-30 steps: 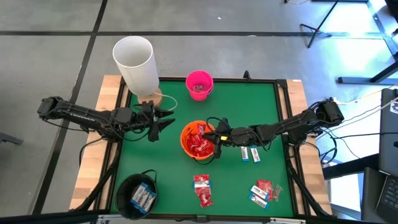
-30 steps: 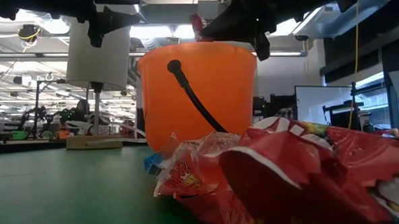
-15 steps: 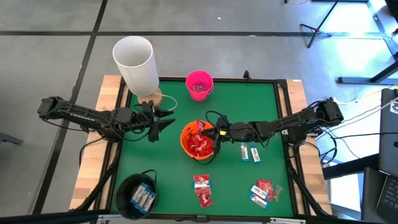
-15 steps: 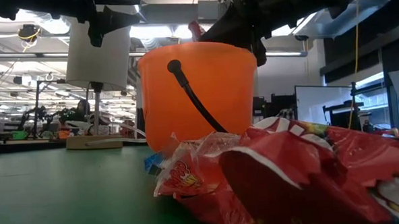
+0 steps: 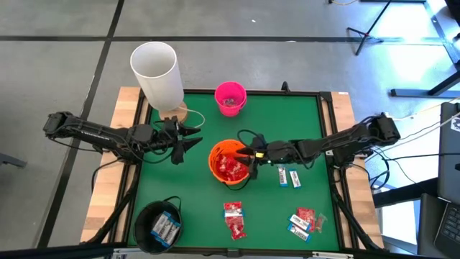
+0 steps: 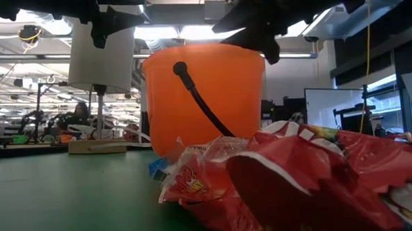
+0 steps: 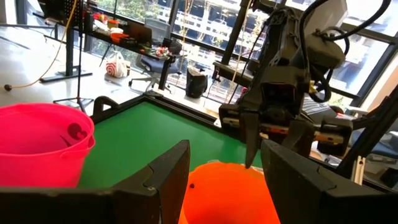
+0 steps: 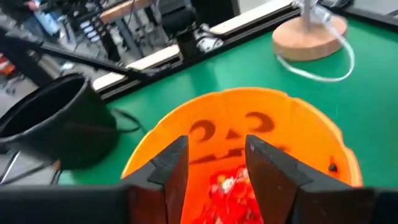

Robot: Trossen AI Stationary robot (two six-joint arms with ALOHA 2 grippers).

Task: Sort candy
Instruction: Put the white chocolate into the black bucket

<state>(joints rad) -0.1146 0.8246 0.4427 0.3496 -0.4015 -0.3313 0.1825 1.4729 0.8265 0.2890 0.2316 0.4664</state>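
R gripper [image 5: 244,153] hangs over the round orange plastic bucket [image 5: 218,171], fingers parted w/ nothing between them; L gripper [image 5: 188,142] waits well apart near the table's left side, fingers open, empty. Shiny red crinkly candy packets [image 5: 234,219] and narrow white-and-blue bars [image 5: 289,177] lie loose on the green mat [image 5: 287,115], more red ones inside the bucket. Prob v. light, soft, slippery foil, so pinch across the packet's middle, not a crimped end.

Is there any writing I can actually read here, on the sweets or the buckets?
None reads clearly.
Red candy packets: logo print, too crumpled and blurred.
White-and-blue bars: print too small.
Orange bucket: dark shapes on its inside wall, a pattern showing through, not words.
Pink bucket, black bucket: no text visible.
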